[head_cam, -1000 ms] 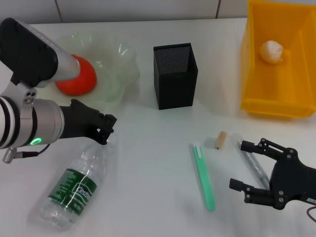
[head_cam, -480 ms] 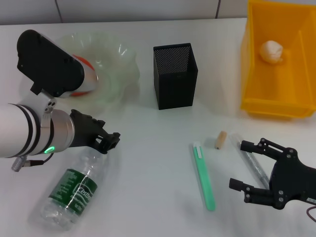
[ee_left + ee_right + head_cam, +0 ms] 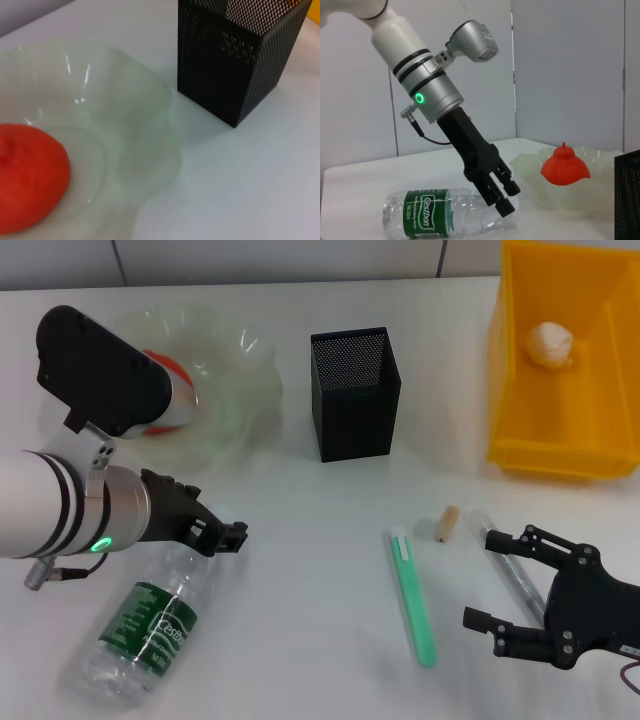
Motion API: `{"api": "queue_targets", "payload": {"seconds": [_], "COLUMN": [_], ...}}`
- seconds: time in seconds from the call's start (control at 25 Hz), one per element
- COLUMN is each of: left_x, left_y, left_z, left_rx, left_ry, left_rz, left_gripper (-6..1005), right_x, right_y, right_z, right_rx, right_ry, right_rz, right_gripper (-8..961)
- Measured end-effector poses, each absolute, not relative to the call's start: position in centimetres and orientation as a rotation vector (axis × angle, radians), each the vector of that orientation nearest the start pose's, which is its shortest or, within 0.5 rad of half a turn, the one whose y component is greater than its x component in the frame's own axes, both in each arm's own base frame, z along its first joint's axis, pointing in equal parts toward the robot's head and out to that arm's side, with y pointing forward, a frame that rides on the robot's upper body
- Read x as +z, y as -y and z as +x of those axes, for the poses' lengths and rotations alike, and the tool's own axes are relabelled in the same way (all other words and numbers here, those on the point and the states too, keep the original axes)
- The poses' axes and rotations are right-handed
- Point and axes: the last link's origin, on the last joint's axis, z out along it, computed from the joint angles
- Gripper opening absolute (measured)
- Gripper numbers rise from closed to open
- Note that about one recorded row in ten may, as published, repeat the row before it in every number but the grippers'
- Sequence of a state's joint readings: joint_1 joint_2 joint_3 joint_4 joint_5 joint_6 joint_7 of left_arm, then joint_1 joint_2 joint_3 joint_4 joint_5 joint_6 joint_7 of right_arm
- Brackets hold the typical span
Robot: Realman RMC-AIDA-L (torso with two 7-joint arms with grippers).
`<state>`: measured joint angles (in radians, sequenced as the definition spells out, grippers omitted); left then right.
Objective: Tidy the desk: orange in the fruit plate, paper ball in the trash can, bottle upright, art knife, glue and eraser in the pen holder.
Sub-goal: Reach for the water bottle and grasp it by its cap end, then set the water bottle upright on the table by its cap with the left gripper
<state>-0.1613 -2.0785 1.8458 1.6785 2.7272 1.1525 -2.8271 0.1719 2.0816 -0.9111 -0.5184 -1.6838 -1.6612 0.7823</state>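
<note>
The orange (image 3: 168, 364) lies in the clear fruit plate (image 3: 240, 380), mostly hidden by my left arm; it shows plainly in the left wrist view (image 3: 27, 175). The bottle (image 3: 150, 625) lies on its side at the front left. My left gripper (image 3: 232, 537) is partly open and empty, just over the bottle's neck end (image 3: 485, 220). The green art knife (image 3: 412, 595), the eraser (image 3: 449, 524) and the clear glue stick (image 3: 510, 570) lie on the table. My right gripper (image 3: 480, 577) is open beside the glue. The paper ball (image 3: 551, 343) is in the yellow trash can (image 3: 600, 455).
The black mesh pen holder (image 3: 355, 390) stands upright at the back centre, between the fruit plate and the trash can. It also shows in the left wrist view (image 3: 235, 60). The white table's front edge is near the bottle.
My left arm has swung over the fruit plate, hiding most of the orange, and its gripper has moved right and down toward the bottle's neck. The right gripper has not moved.
</note>
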Motion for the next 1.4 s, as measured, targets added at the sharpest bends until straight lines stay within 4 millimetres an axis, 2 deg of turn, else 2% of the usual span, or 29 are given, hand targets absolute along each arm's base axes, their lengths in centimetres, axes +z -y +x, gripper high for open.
{"api": "queue_targets", "payload": {"seconds": [0.24,0.56,0.76,1.04,1.12,1.24,1.4], "left_x": [-4.8,-5.4,-5.1,-4.9,-4.7,-3.7,-1.6], "left_y": [-29.4,-29.8,-29.9,-29.9,-29.9,-29.8,-29.7], "left_z": [-20.2,-20.7,-20.5,-20.0,-19.7,-19.4,-20.2], "left_rx": [0.345,0.383,0.393,0.391,0.346,0.186,0.022], "left_ry": [0.853,0.862,0.859,0.792,0.755,0.712,0.602], "left_rz": [-2.414,-2.423,-2.431,-2.473,-2.525,-2.619,-2.650], "left_gripper": [703,699,512,476,465,455,456], "right_x": [-2.6,-2.6,-2.6,-2.5,-2.5,-2.5,-2.5], "right_y": [-21.1,-21.1,-21.1,-21.1,-21.1,-21.0,-21.0], "right_z": [31.8,31.8,31.8,31.9,31.9,31.9,31.9], "right_rx": [0.852,0.851,0.851,0.854,0.853,0.853,0.855], "right_ry": [-0.299,-0.300,-0.300,-0.317,-0.319,-0.320,-0.320], "right_rz": [-2.615,-2.615,-2.615,-2.612,-2.611,-2.610,-2.609], "right_gripper": [845,845,845,844,844,844,844]}}
